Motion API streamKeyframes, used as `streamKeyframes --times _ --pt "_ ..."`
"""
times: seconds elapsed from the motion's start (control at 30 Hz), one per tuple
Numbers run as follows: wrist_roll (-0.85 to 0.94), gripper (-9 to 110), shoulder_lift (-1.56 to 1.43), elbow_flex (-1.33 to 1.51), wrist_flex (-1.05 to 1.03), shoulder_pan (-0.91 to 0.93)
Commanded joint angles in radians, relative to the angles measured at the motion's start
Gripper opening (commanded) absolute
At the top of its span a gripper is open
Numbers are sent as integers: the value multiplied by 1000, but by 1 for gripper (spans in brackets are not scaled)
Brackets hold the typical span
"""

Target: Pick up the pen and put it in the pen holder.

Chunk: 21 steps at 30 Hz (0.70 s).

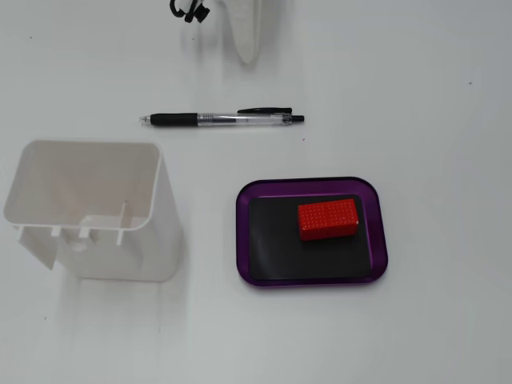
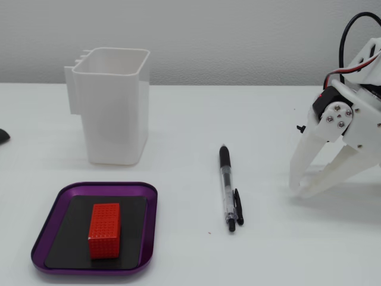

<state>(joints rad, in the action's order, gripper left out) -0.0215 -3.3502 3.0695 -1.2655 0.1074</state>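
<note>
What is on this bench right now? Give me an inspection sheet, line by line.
Surface: plain white table, no spills or marks seen.
Job's things: black and clear plastic pen lying flat, free of everything; tall white plastic pen holder upright, no pen in it.
Clutter: purple tray with a black liner holding a red studded block.
Gripper: white two-finger gripper closed, tips down at the table, beside the pen and not touching it.
Cables: black and red wires on the arm; a black cable at the top edge of a fixed view.
Surroundings: bare pale wall.
</note>
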Motion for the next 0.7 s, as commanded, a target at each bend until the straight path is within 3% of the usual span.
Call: streamKeyframes --times 0.0,0.67 --pt "-12 0 -67 11 0 46" --pt "-5 0 -67 11 0 95"
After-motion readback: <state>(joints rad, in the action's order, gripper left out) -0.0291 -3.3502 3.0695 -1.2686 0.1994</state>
